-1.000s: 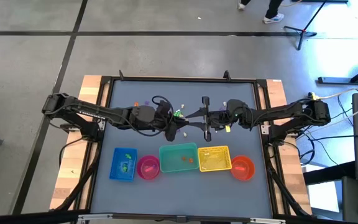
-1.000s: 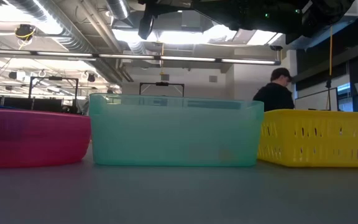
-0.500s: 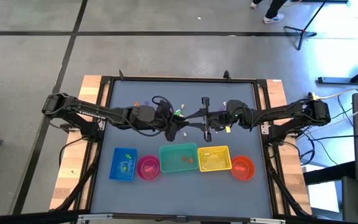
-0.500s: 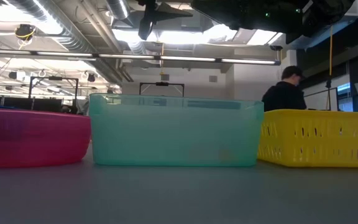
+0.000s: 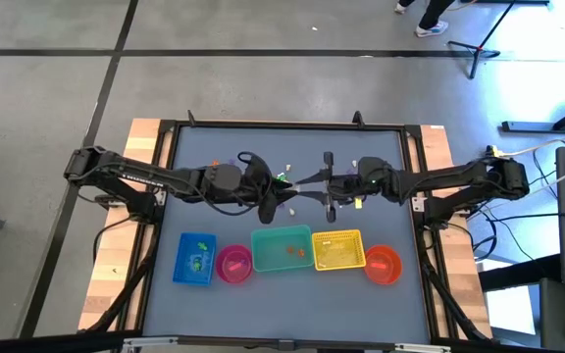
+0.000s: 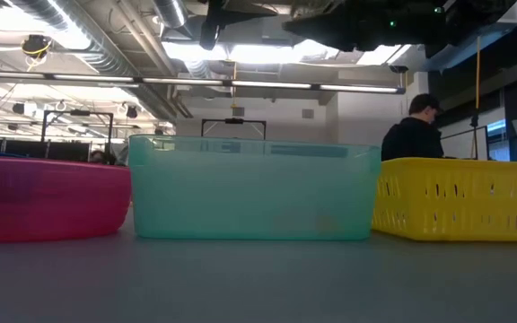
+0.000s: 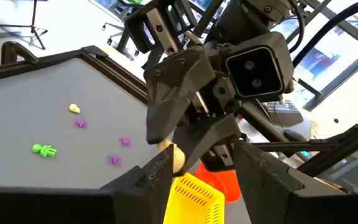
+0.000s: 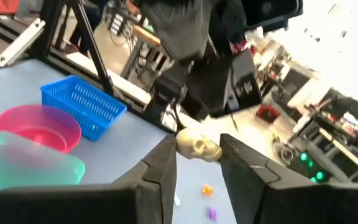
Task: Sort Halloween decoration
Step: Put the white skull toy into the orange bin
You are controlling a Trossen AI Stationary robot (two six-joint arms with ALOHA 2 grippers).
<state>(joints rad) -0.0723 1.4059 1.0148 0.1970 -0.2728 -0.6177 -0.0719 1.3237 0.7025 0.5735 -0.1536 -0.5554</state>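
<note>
Handover made above the table: the left gripper (image 7: pixel 197 168) has just spread its fingers, leaving the white skull (image 8: pixel 197 147) clamped in the right gripper (image 8: pixel 199 163), ready for sorting.

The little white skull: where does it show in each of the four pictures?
High view: too small to make out.
Low view: not in it.
Left wrist view: skull at centre, gripped by the other arm.
Right wrist view: at centre, clamped in the right gripper.
Shared landmark: yellow basket, in the high, low and left wrist views.
</note>
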